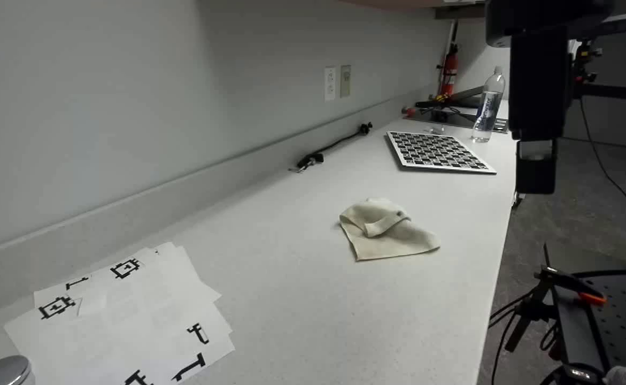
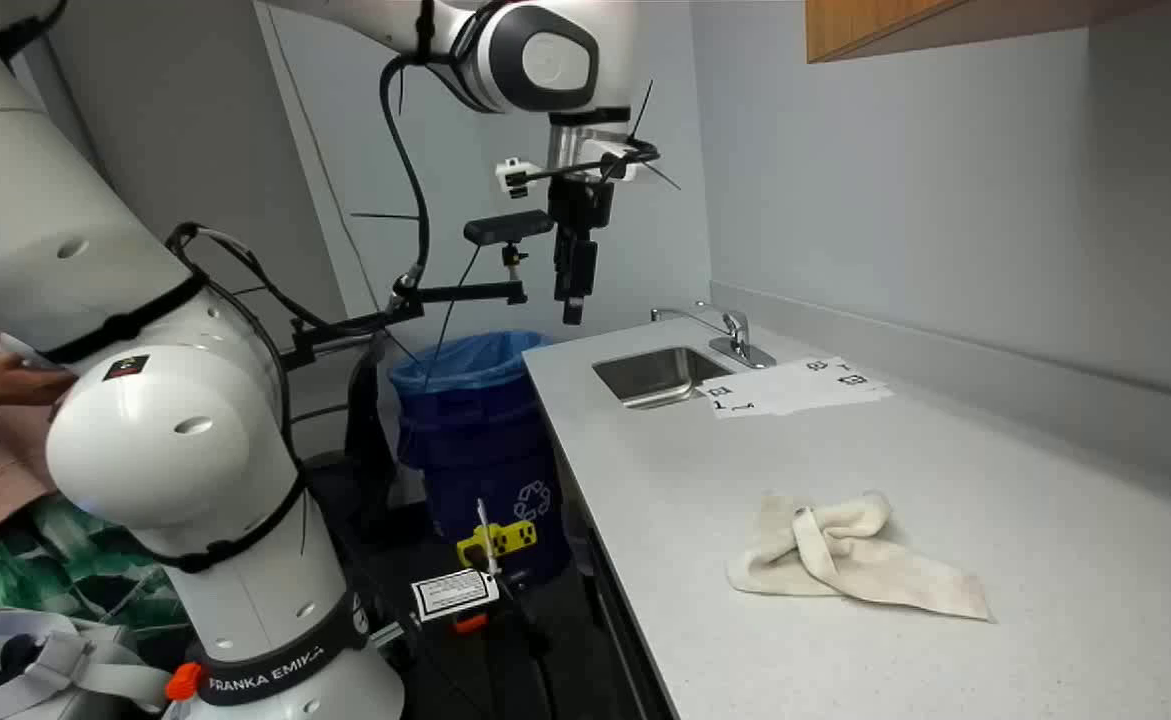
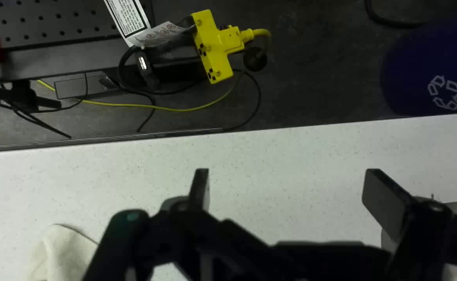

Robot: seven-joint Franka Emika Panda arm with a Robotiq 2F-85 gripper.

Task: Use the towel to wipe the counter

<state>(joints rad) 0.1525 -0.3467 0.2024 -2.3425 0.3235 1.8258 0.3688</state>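
The cream towel (image 1: 393, 243) lies crumpled and partly folded on the light counter (image 1: 286, 289). In an exterior view the towel (image 2: 860, 570) lies on the near part of the counter (image 2: 635, 500), with a strip folded across it. In the wrist view part of the towel (image 3: 66, 253) shows at the lower left, partly hidden behind a finger. My gripper (image 3: 287, 183) is open and empty, its fingers wide apart with the counter below. In both exterior views the gripper, seen here (image 1: 536, 168) and here (image 2: 573, 300), hangs well above counter height, apart from the towel.
White papers with black marks (image 1: 131, 315) lie near the sink (image 2: 635, 392) and faucet (image 2: 737, 340). A checkered board (image 1: 435, 152), a bottle (image 1: 488, 109) and a cable (image 1: 339, 141) sit farther along. A blue bin (image 2: 475, 440) stands past the counter edge. A cabinet (image 2: 905, 25) hangs above.
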